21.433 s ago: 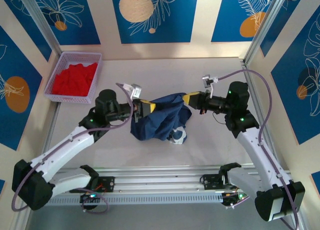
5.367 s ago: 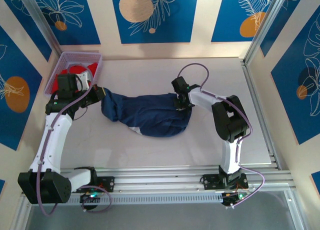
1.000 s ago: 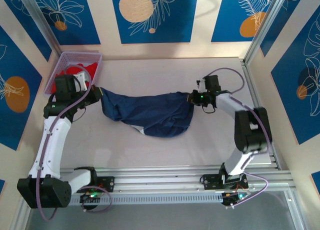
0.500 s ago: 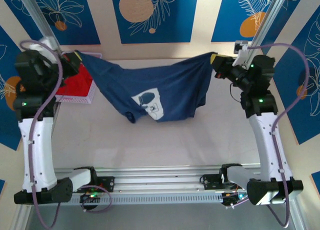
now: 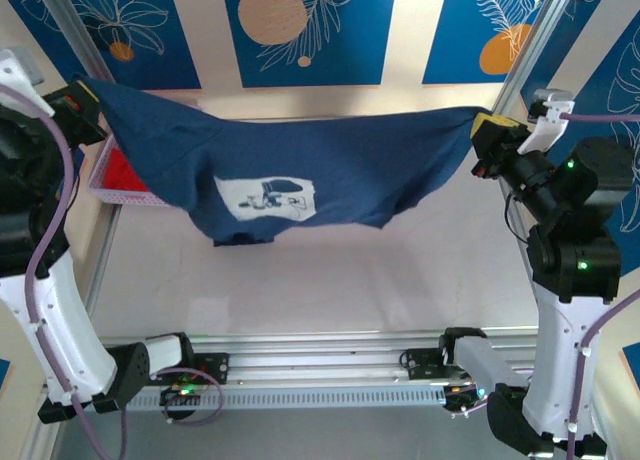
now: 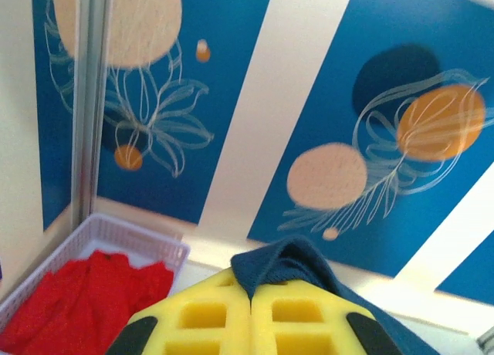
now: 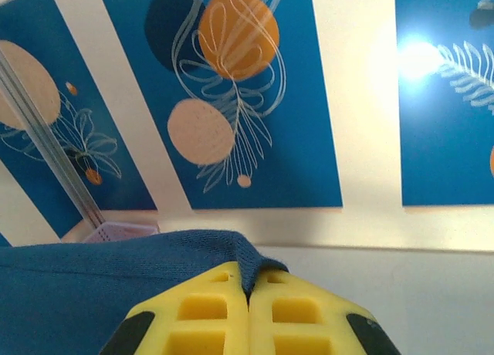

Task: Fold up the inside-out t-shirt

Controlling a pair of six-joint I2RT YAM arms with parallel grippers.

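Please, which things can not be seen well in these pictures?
- Top view: the raised t-shirt covers much of the basket and the red garment.
- Top view: its pale print is too blurred to read.
- Left wrist view: yellow fingers cover the t-shirt's lower part.

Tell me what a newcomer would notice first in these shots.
The navy t-shirt is strung like a banner across the workspace, raised above the table, its pale print patch hanging left of centre. Each end is pinched in shut yellow fingers: the left gripper at far left, the right gripper at far right. Next comes the bright red garment in the lavender basket at back left, partly behind the shirt.
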